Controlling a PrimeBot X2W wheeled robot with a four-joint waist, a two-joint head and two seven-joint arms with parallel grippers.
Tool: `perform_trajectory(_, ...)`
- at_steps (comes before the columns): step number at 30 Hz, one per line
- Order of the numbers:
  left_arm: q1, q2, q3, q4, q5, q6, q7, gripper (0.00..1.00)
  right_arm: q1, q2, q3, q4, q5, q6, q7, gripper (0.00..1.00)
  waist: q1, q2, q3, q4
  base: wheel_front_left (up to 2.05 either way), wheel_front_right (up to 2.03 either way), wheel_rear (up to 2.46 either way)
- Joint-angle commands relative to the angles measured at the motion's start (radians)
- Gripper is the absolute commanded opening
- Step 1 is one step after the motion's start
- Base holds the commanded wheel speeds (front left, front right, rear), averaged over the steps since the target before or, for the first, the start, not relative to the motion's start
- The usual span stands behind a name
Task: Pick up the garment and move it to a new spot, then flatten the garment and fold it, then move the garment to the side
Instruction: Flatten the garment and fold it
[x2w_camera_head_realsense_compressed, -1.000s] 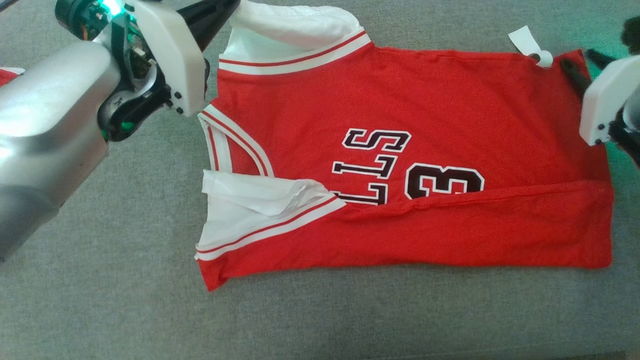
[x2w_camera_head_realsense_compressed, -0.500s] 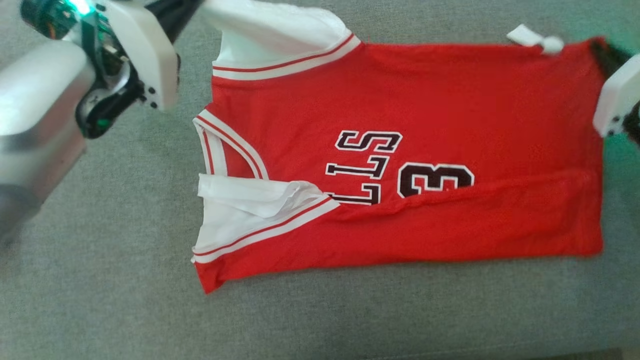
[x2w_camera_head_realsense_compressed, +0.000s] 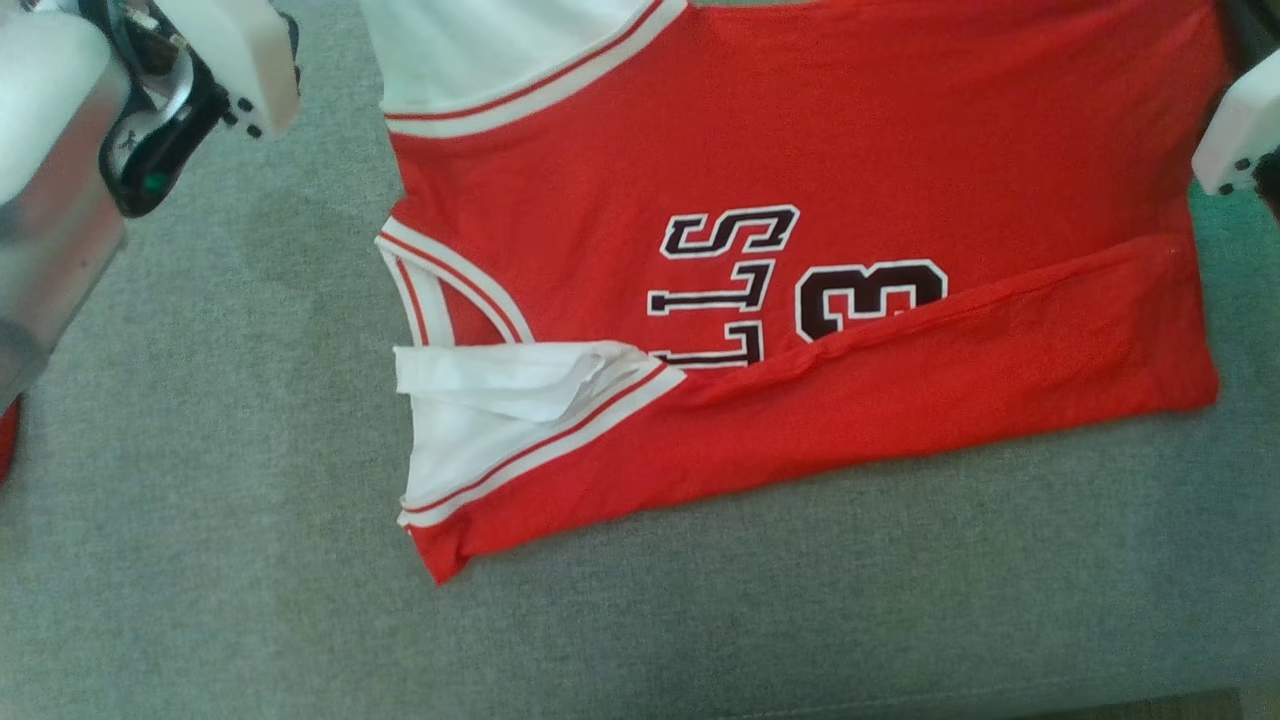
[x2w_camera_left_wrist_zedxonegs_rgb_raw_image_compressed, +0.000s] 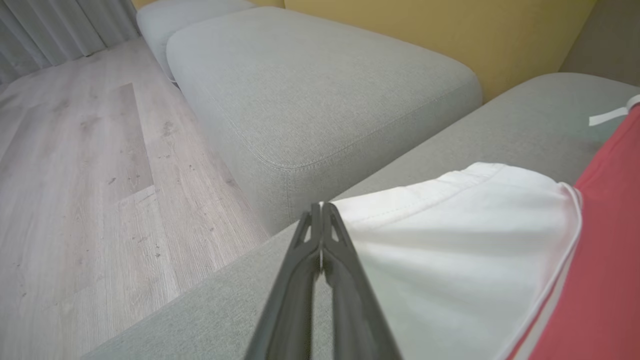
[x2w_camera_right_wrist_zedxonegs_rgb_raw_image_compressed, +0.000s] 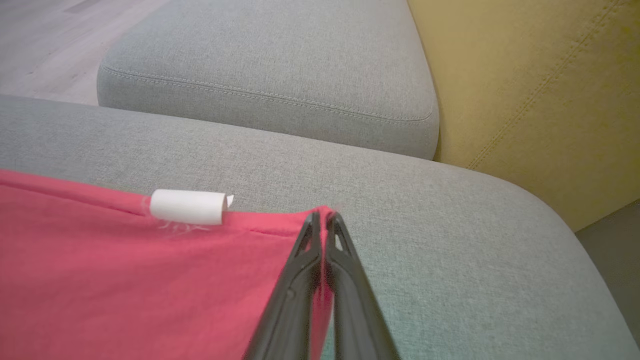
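Mid-fold on the grey fabric sofa cushion (x2w_camera_head_realsense_compressed: 250, 450): my left claw (x2w_camera_left_wrist_zedxonegs_rgb_raw_image_compressed: 321, 210) pinches the red-and-white basketball jersey (x2w_camera_head_realsense_compressed: 800, 140) by its white sleeve (x2w_camera_left_wrist_zedxonegs_rgb_raw_image_compressed: 450, 240), my right claw (x2w_camera_right_wrist_zedxonegs_rgb_raw_image_compressed: 324, 217) by its hem corner (x2w_camera_right_wrist_zedxonegs_rgb_raw_image_compressed: 280, 237); next, I judge, carry that edge across evenly.

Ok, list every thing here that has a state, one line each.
jersey: spread front up on the grey cushion, near side folded over the print.
near white sleeve: creased, partly folded over.
white tag: curled into a roll at the hem.
left gripper: shut on the edge of the far white sleeve.
right gripper: shut on the jersey's red hem corner.
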Motion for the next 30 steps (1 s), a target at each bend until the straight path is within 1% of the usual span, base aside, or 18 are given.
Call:
perform_trajectory(1, -0.065, 0.026, 0.044, 0.007, 0.009, 0.002, -0.023, 0.00, -0.011, -0.011, 0.007, -0.006, -0.005, 0.007, -0.027, 0.00, -0.0001, 0.0000, -0.001, 0.000, 0.00, 0.00, 0.00)
perform_trajectory(5, -0.058, 0.021, 0.039, 0.018, 0.010, 0.002, -0.048, 0.00, 0.000, -0.012, 0.016, 0.000, 0.014, 0.007, -0.060, 0.00, -0.0001, 0.0000, -0.012, 0.004, 0.00, 0.00, 0.00)
perform_trajectory(8, -0.023, 0.026, 0.031, -0.021, -0.019, 0.002, -0.024, 0.00, 0.030, -0.007, 0.005, -0.005, 0.073, 0.007, -0.069, 0.00, -0.0001, 0.0000, -0.029, 0.008, 0.00, 0.00, 0.00)
perform_trajectory(10, -0.013, 0.034, 0.030, -0.041, -0.034, 0.002, -0.015, 0.00, 0.039, -0.011, 0.017, -0.010, 0.076, 0.007, -0.067, 0.00, -0.0001, 0.0000, -0.035, 0.009, 0.00, 0.00, 0.00)
perform_trajectory(13, 0.002, 0.073, 0.024, -0.090, -0.026, 0.002, 0.007, 0.00, 0.067, -0.026, 0.044, -0.030, 0.093, 0.007, -0.064, 0.00, -0.0001, 0.0000, -0.054, 0.011, 0.00, 0.00, 0.00)
perform_trajectory(19, 0.060, 0.147, 0.020, -0.208, -0.073, 0.002, 0.087, 0.00, 0.130, -0.053, 0.072, -0.062, 0.162, 0.007, -0.046, 0.00, -0.0001, 0.0000, -0.114, 0.019, 0.00, 0.00, 0.00)
perform_trajectory(22, 0.112, 0.202, 0.019, -0.300, -0.121, 0.002, 0.148, 0.00, 0.178, -0.088, 0.109, -0.098, 0.196, 0.007, -0.015, 0.00, -0.0001, 0.0000, -0.159, 0.028, 0.00, 0.00, 0.00)
perform_trajectory(26, 0.179, 0.272, 0.018, -0.384, -0.119, 0.002, 0.228, 0.00, 0.230, -0.124, 0.152, -0.131, 0.226, 0.007, 0.032, 0.00, -0.0001, 0.0000, -0.201, 0.024, 0.00, 0.00, 0.00)
perform_trajectory(30, 0.255, 0.340, 0.018, -0.496, -0.164, 0.002, 0.293, 0.00, 0.289, -0.166, 0.187, -0.179, 0.284, 0.007, 0.095, 0.00, -0.0001, 0.0000, -0.244, 0.023, 0.00, 0.00, 0.00)
